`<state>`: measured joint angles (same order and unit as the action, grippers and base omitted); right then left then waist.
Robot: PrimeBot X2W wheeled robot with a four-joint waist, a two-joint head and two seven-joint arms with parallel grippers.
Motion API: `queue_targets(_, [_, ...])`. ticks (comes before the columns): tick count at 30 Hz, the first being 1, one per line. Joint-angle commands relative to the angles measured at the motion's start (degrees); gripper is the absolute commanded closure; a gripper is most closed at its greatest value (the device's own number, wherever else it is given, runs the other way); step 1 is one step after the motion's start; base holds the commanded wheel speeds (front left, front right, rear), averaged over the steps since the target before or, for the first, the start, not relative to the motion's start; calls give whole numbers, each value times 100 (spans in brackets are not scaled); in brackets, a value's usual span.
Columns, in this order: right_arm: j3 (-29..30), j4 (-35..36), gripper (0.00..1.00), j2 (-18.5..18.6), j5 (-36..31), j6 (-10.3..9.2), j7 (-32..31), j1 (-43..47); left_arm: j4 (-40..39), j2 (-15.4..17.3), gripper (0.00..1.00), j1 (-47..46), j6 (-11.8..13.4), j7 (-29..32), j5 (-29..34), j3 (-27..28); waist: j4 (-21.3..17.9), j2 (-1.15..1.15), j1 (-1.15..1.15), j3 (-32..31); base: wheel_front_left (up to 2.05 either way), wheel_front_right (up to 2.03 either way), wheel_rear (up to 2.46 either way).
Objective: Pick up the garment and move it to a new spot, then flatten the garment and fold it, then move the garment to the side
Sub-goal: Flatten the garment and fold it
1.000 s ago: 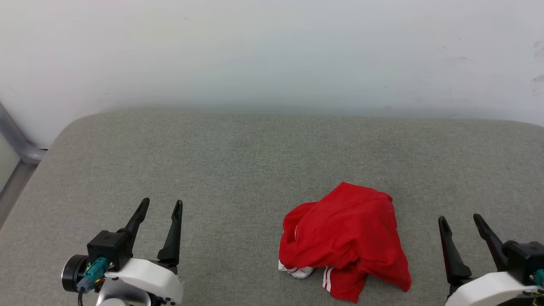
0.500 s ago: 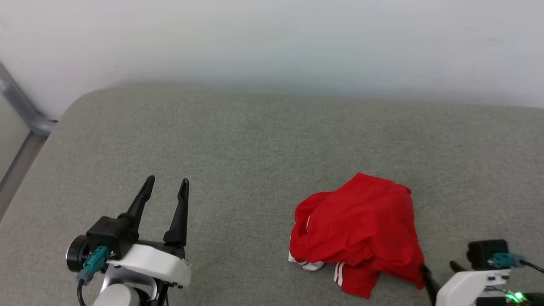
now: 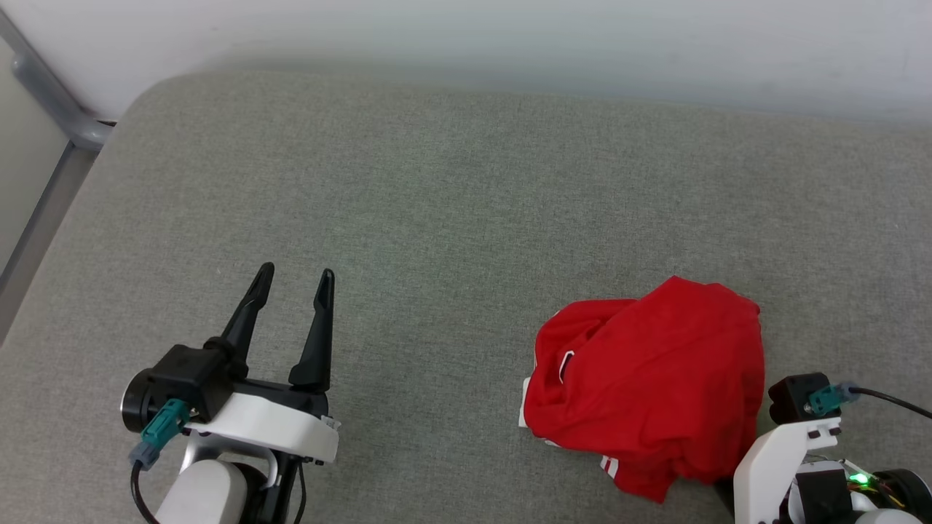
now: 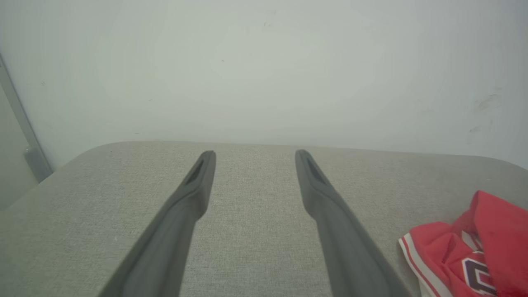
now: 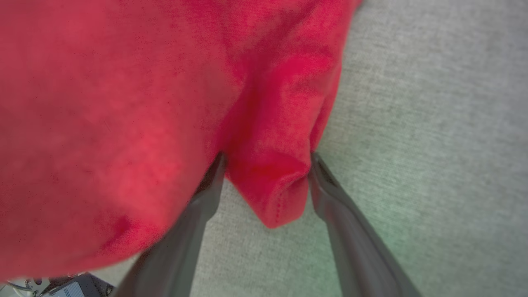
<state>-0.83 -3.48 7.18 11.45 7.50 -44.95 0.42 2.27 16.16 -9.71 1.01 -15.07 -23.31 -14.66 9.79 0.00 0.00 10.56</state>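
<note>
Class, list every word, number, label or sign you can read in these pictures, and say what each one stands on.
No text can be read in full.
On the garment: one dark, white-outlined character shows in the left wrist view, cut off by folds and the picture's edge; unreadable.
On the grey cushion and the wall: no text.

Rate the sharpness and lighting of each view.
Head view: sharp and evenly lit, the shirt crisp. Left wrist view: hazy, the wall washed out, the fingers soft. Right wrist view: the shirt close and blurred, the cushion weave clearer.
</note>
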Motion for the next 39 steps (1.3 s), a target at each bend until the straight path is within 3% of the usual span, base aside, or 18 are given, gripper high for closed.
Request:
queue_targets(1, [-100, -275, 11, -55, 48, -2, -137, 87, 25, -27, 0, -56, -31, -13, 48, 22, 17, 0, 0, 44, 0, 0, 0])
queue_targets(2, [-110, -349, 54, -75, 119, -1, -213, 98, 42, -52, 0, -71, -55, -13, 63, 54, 14, 0, 0, 58, 0, 0, 0])
queue_targets(3, [-119, -408, 66, -93, 160, -1, -276, 98, 62, -81, 0, -84, -88, -13, 80, 86, 8, 0, 0, 65, 0, 0, 0])
queue_targets(4, [-133, -434, 100, -91, 183, 0, -297, 85, 79, -110, 0, -93, -111, -14, 106, 109, -1, 0, 0, 63, 0, 0, 0])
queue_targets(7, [-111, -314, 100, -55, 179, -2, -15, -95, 144, -156, 0, -57, -180, -13, 179, 168, -54, 0, 0, -5, 0, 0, 0])
queue_targets(14, [200, 166, 100, 129, -224, -4, 1305, -765, 235, -210, 0, 128, -243, -13, 299, 287, -277, 0, 0, -317, 0, 0, 0])
queue_targets(23, [1724, 246, 100, 64, -977, -4, 1994, -1032, 251, -205, 0, 257, -280, -13, 336, 346, -459, 0, 0, -483, 0, 0, 0])
queue_targets(29, [2906, -304, 100, -105, -1143, -4, 2341, -583, 298, -217, 0, 317, -291, -13, 329, 345, -439, 0, 0, -485, 0, 0, 0])
queue_targets(33, [3147, -960, 100, -216, -1200, -3, 2657, -253, 355, -224, 0, 377, -290, -13, 304, 342, -401, 0, 0, -532, 0, 0, 0])
queue_targets(34, [3165, -1101, 95, -249, -1162, -4, 2754, -243, 364, -216, 0, 386, -287, -13, 301, 346, -401, 0, 0, -543, 0, 0, 0])
queue_targets(35, [3164, -1236, 68, -272, -1166, -3, 2852, -214, 373, -210, 0, 408, -283, -13, 299, 352, -407, 0, 0, -563, 0, 0, 0])
queue_targets(36, [3158, -1348, 50, -298, -1182, -4, 2947, -197, 384, -205, 0, 437, -276, -13, 301, 352, -412, 0, 0, -580, 0, 0, 0])
queue_targets(37, [3142, -1436, 0, -325, -1124, -4, 3080, -242, 395, -207, 0, 456, -262, -13, 289, 355, -416, 0, 0, -592, 0, 0, 0])
queue_targets(39, [3107, -1525, 0, -352, -1139, -4, 3404, -311, 395, -210, 0, 471, -256, -13, 281, 347, -411, 0, 0, -613, 0, 0, 0])
